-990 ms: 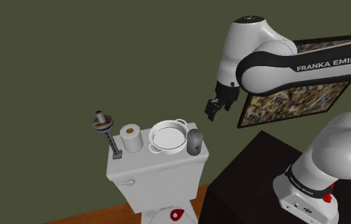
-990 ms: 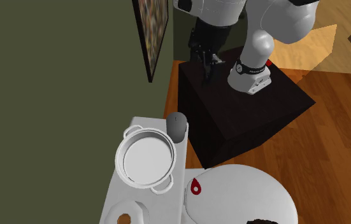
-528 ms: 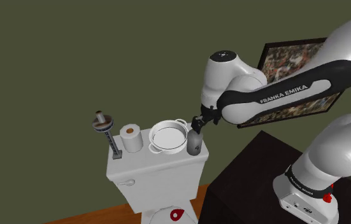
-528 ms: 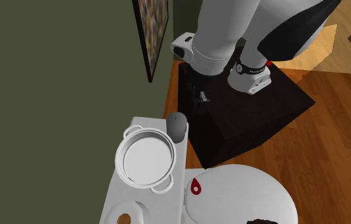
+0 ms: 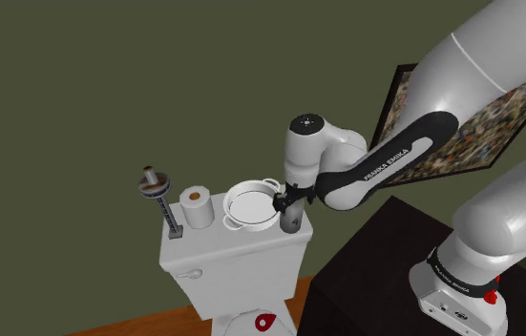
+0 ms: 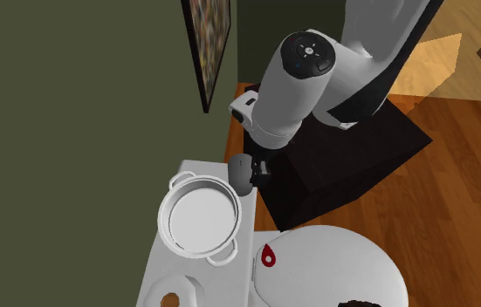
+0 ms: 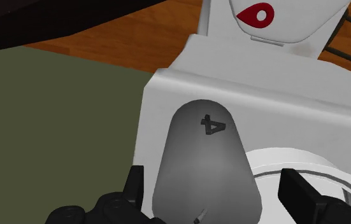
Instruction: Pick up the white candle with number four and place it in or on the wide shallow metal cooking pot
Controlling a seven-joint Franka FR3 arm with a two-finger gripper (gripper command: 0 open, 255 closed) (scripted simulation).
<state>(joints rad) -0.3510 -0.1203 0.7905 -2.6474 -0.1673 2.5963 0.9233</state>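
The candle (image 7: 202, 165) is a grey dome-topped body with a dark 4 on it. It stands upright on the white toilet tank lid (image 5: 222, 250), at the end nearest the arm, beside the pot (image 5: 251, 203). The pot is drawn white, wide and shallow, with two loop handles (image 6: 199, 218). My gripper (image 5: 287, 200) has come down right over the candle (image 5: 291, 223). In the wrist view my gripper (image 7: 215, 188) is open and its fingers (image 7: 298, 191) stand on either side of the candle; the pot's rim (image 7: 276, 156) lies just beyond it.
A toilet paper roll (image 5: 197, 207) and a brush-like stand (image 5: 157, 187) sit further along the lid. A framed picture (image 6: 208, 44) hangs on the olive wall. The dark stand box (image 6: 352, 157) is close beside the tank, and the toilet seat (image 6: 334, 266) is below.
The arm has swung down and toward the tank. The gripper went from high beside the picture to just over the candle. The candle and pot have not moved.
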